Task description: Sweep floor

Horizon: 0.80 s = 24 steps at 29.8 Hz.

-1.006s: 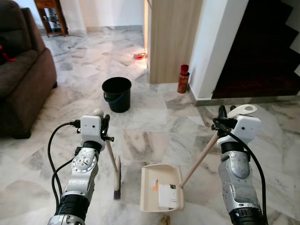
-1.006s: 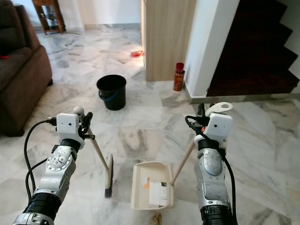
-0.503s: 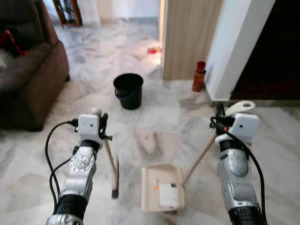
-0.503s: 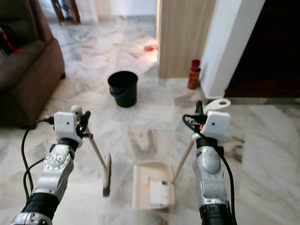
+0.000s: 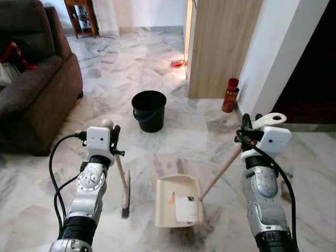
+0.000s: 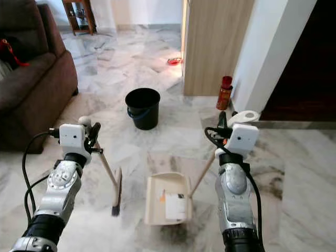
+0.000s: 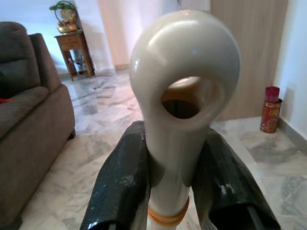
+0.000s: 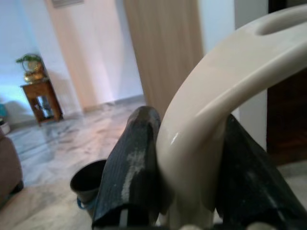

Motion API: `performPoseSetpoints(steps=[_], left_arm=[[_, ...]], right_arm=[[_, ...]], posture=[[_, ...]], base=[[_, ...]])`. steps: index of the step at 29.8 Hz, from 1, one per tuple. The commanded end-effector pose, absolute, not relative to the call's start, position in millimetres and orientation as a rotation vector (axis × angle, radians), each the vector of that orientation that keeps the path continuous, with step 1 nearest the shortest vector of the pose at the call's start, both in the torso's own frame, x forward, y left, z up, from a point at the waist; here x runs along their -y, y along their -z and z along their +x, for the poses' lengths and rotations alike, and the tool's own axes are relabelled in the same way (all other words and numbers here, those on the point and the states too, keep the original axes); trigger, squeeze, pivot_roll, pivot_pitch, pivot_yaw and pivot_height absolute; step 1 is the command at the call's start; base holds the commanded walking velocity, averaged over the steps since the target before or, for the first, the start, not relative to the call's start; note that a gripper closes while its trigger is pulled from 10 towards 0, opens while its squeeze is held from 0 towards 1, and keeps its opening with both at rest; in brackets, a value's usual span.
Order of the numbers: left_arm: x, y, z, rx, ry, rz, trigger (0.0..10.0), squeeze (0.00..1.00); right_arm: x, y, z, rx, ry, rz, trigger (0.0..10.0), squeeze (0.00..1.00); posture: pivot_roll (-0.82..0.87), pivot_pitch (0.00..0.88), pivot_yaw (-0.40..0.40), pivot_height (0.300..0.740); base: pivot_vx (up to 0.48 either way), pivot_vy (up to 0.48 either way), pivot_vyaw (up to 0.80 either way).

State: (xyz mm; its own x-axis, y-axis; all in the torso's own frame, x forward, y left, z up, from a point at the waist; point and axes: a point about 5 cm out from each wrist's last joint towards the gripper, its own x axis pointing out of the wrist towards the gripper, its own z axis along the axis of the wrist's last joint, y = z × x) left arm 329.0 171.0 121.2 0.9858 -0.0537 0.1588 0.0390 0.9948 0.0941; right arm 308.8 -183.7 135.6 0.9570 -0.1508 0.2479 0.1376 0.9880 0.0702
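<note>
My left gripper (image 5: 112,133) is shut on the top of a cream broom handle (image 7: 184,86); the broom (image 5: 125,190) slants down to its dark bristles on the marble floor. My right gripper (image 5: 247,126) is shut on the looped cream handle (image 8: 216,96) of a long-handled dustpan (image 5: 178,201). The pan rests flat on the floor between my arms, to the right of the broom head. A white paper scrap (image 5: 185,208) and a small orange bit lie in it.
A black bucket (image 5: 148,110) stands ahead on the floor. A brown sofa (image 5: 31,89) is at the left. A wooden partition (image 5: 223,47) and white wall (image 5: 281,52) stand ahead right, with a red can (image 5: 229,95) at their base. A small wooden table (image 5: 81,16) is far back.
The camera has shifted, so the bucket and sofa sit differently in view. Both grippers keep their hold; broom and dustpan stay in much the same places between the arms.
</note>
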Motion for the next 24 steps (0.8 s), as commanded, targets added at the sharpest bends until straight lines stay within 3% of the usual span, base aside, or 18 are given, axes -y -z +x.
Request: performPoseSetpoints(steps=[1, 16, 24], left_arm=[[-170.1, -132.1, 332.5, 0.211, 0.063, 0.101, 10.0, 0.00], [-164.5, -136.2, 347.9, 0.213, 0.057, 0.076, 10.0, 0.00], [-154.8, -142.3, 357.2, 0.232, 0.064, 0.052, 10.0, 0.00]], right_arm=[[183.8, -149.1, 310.5, 0.320, 0.147, 0.050, 10.0, 0.00], [188.4, -150.2, 321.8, 0.317, 0.134, 0.025, 10.0, 0.00], [177.0, -151.8, 327.7, 0.325, 0.102, 0.033, 10.0, 0.00]], posture=[[-0.09, 0.000, 0.049, 0.740], [-0.08, 0.000, 0.049, 0.740], [-0.07, 0.000, 0.048, 0.740]], base=[[0.352, 0.000, 0.00], [0.354, 0.000, 0.00], [0.353, 0.000, 0.00]])
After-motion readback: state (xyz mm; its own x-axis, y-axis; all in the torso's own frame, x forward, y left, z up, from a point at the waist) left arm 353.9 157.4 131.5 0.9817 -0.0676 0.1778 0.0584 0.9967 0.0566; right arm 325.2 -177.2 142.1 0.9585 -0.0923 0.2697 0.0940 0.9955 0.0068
